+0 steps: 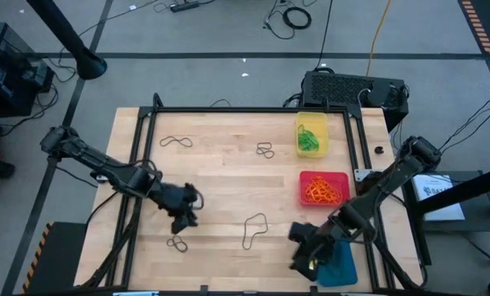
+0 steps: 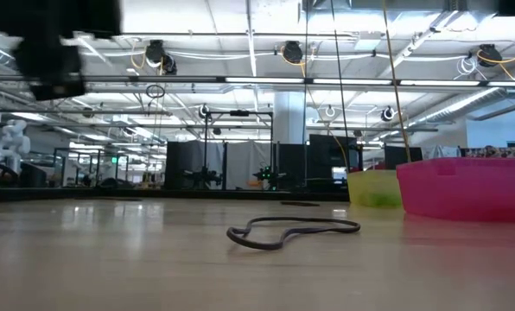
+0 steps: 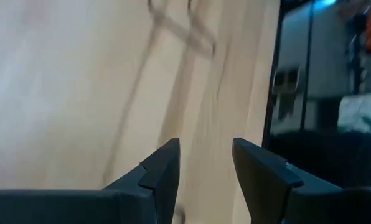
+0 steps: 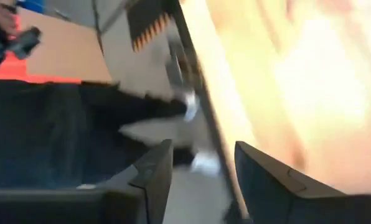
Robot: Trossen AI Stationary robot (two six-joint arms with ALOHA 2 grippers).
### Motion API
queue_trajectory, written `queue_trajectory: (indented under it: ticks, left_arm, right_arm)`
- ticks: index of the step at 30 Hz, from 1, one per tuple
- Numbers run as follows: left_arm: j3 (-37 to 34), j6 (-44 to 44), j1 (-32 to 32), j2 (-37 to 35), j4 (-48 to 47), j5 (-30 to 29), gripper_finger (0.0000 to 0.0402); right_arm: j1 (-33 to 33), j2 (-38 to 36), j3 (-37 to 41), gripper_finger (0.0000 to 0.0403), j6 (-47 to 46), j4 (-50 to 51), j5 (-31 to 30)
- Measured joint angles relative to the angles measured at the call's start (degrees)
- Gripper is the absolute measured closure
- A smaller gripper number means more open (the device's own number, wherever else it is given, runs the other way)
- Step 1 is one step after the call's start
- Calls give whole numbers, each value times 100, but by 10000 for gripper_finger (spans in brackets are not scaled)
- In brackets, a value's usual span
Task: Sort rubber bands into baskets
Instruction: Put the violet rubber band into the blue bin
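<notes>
Both grippers open over the wooden table, dark rubber bands loose on the boards.

In the high view the left gripper (image 1: 185, 215) sits lower left of centre, its fingers (image 3: 164, 171) parted with nothing between them, just above a dark band (image 1: 177, 242). The right gripper (image 1: 304, 251) hangs at the lower right beside the blue basket (image 1: 341, 267), fingers (image 4: 154, 168) apart and holding nothing. The red basket (image 1: 323, 188), holding orange bands (image 1: 321, 191), lies right of centre; the yellow basket (image 1: 311, 134), holding green bands (image 1: 308, 141), sits above it. Other dark bands lie at upper left (image 1: 176, 142), upper centre (image 1: 265, 150) and lower centre (image 1: 254, 229).
</notes>
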State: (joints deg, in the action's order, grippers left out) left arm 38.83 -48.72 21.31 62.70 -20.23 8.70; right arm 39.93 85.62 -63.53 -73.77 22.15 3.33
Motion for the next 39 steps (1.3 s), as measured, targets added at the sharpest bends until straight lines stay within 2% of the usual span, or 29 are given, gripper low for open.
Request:
queue_trajectory:
  ticks: [3, 6, 10, 13, 19, 27, 34, 37, 39]
  left_arm:
    - [0, -202, 530, 1, -391, 1, 246]
    - [0, -172, 1138, 69, -488, -123, 246]
    - [0, 4, 1903, 276, -287, -316, 246]
    - [0, 9, 2388, 548, -303, -558, 246]
    - [0, 625, 2915, 1348, -263, -1100, 246]
    - [0, 765, 2947, 2355, -75, -1192, 246]
    - [37, 1292, 2956, 2726, -45, -1422, 249]
    - [28, 1493, 2938, 2719, -53, -1394, 275]
    - [22, 1477, 2940, 2712, -63, -1311, 311]
  right_arm:
    - [-210, 57, 0, 241, 1402, -457, -545]
    - [-395, 175, -2, 243, 3251, -998, -1051]
    - [-586, 395, -2, 243, 6049, -1861, -1284]
    - [-746, 635, -2, 243, 7275, -2402, -1278]
    - [-1072, 1178, -2, 243, 7492, -3073, -1242]
    - [-1251, 1750, -2, 243, 7615, -3879, -1205]
    - [-1327, 1821, -2, 243, 7598, -4017, -1217]
    - [-1325, 1811, -2, 243, 7543, -4054, -1221]
    - [-1325, 1810, -2, 243, 7424, -4052, -1222]
